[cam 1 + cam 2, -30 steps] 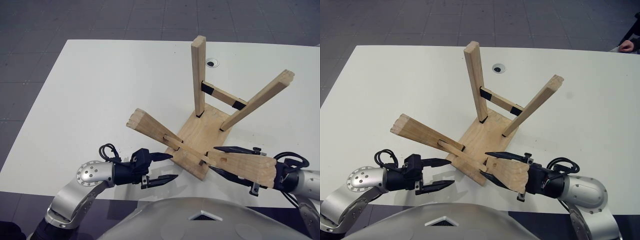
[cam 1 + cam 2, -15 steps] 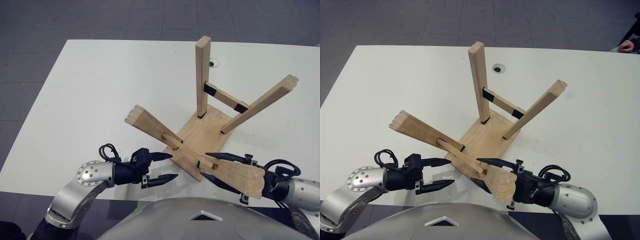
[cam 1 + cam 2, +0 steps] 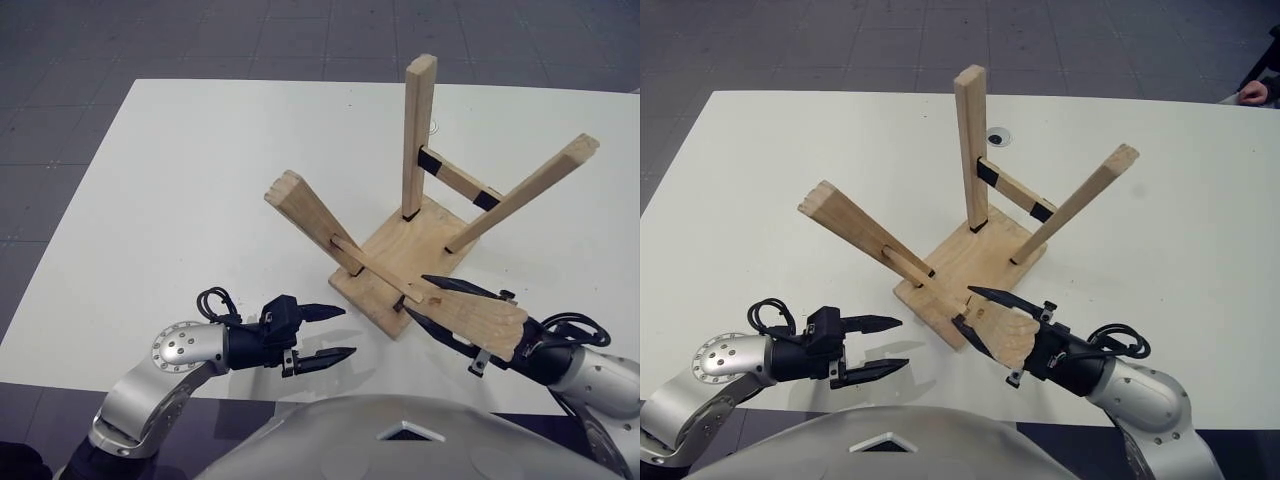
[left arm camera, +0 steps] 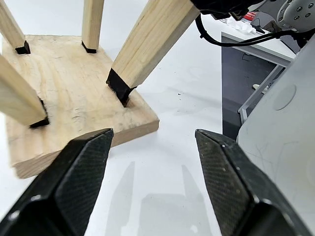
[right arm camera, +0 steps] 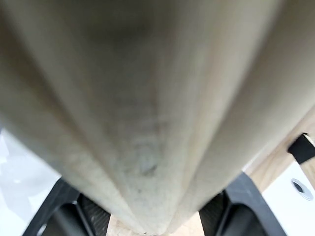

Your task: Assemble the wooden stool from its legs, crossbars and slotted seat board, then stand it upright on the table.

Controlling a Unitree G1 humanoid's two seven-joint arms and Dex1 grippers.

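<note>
The stool (image 3: 420, 245) is upside down on the white worktop (image 3: 200, 180), with its legs pointing up. The right pincer (image 3: 412, 295) is clamped on the nearest leg (image 3: 475, 318). The left pincer (image 3: 348, 331) hangs empty just beside the stool's near corner, its fingers apart.

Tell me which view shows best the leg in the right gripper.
The left eye view: the leg shows along its length, from the seat board to the right gripper. The right eye view shows it shorter; the left wrist view, its base at the board; the right wrist view, its surface very close.
</note>
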